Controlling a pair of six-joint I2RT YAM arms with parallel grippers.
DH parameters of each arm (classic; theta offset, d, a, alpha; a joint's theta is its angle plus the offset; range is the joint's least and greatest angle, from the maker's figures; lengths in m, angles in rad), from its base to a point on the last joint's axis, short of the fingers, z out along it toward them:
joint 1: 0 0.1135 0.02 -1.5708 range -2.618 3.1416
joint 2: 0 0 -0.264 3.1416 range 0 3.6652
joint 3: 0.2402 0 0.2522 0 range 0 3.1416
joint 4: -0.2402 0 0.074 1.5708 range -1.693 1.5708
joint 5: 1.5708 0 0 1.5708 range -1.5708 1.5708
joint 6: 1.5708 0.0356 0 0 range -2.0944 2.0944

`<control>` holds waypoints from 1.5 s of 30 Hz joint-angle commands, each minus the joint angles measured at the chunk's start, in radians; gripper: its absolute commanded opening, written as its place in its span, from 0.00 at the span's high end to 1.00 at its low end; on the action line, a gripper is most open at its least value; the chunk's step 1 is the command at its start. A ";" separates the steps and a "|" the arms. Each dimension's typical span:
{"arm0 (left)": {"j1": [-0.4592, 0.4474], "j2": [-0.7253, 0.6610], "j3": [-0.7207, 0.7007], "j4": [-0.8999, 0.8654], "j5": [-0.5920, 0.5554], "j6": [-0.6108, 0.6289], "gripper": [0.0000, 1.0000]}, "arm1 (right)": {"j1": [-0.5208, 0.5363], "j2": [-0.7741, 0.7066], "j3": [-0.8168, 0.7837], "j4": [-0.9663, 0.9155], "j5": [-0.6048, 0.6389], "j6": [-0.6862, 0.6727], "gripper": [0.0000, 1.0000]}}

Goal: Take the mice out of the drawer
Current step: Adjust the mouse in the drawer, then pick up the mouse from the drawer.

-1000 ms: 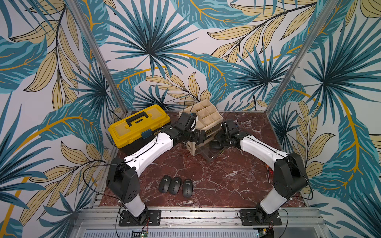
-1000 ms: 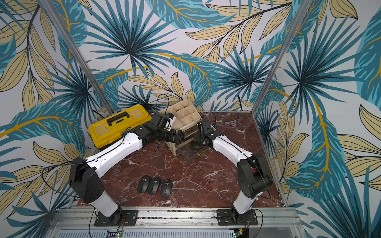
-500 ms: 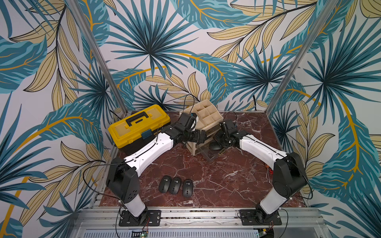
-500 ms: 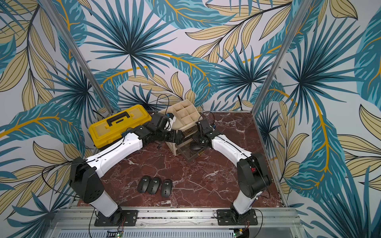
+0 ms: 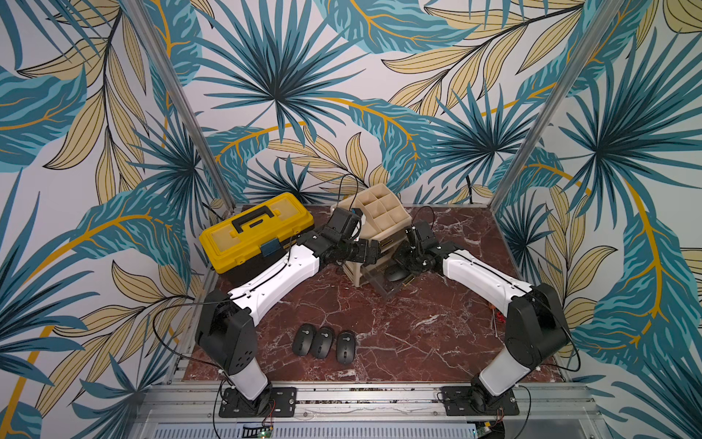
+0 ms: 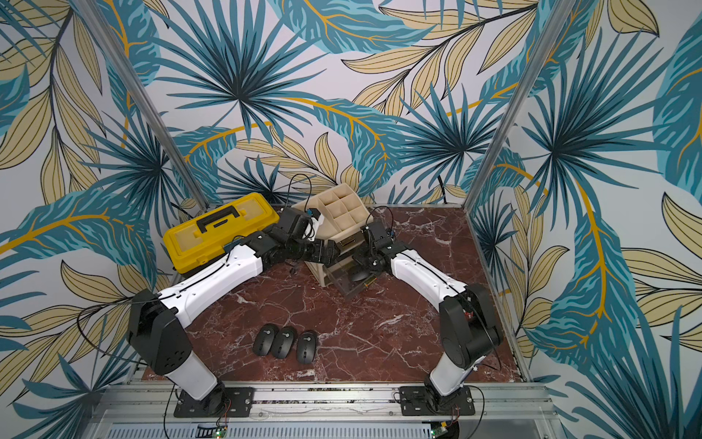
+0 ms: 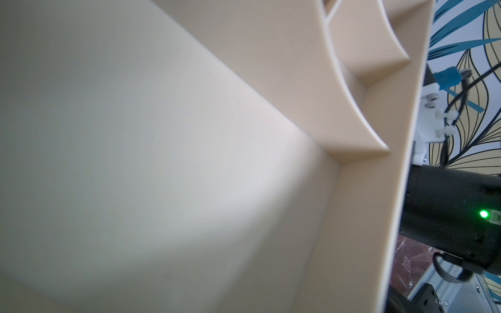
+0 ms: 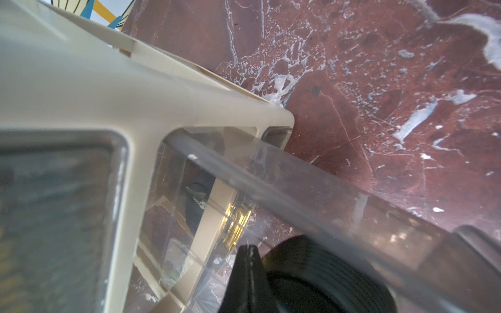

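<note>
- The right gripper and the mouse in the drawer have shifted slightly in the last second: both arms stay at the beige organizer (image 5: 380, 213).
- Left jaws are spread wide against its side. Right jaws are pressed together at the open clear drawer (image 5: 387, 292).
- One mouse (image 5: 395, 274) lies in that drawer and three mice (image 5: 323, 344) sit on the desk (image 5: 437, 334), so removal looks unfinished.

Red marble tabletop (image 5: 418, 342): three black mice (image 5: 322, 342) side by side near the front edge; yellow toolbox (image 5: 258, 232) at rear left; beige drawer unit (image 5: 380, 213) beside it, rear centre.
</note>
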 commanded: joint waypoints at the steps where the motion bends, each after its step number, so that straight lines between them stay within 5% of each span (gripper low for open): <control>1: 0.000 -0.007 0.011 0.008 0.016 0.016 0.00 | 0.003 -0.044 0.009 -0.031 -0.009 -0.064 1.00; 15: -0.018 -0.253 -0.069 -0.142 -0.059 0.042 0.06 | -0.015 -0.323 -0.049 -0.120 0.028 -0.301 1.00; 22: -0.138 -0.286 0.006 -0.189 -0.072 0.130 0.39 | -0.037 -0.488 -0.160 -0.153 0.007 -0.404 0.99; 31: -0.177 -0.087 0.158 -0.202 0.016 0.240 0.78 | -0.046 -0.641 -0.349 -0.116 -0.076 -0.422 0.78; 33: -0.184 -0.026 0.208 -0.221 0.025 0.269 0.77 | -0.047 -0.643 -0.390 -0.089 -0.112 -0.424 0.69; 36: -0.194 0.058 0.282 -0.251 0.032 0.340 0.60 | -0.048 -0.634 -0.443 -0.033 -0.187 -0.431 0.64; 45: -0.196 0.300 0.545 -0.392 0.036 0.519 0.41 | -0.074 -0.570 -0.525 0.106 -0.249 -0.426 0.75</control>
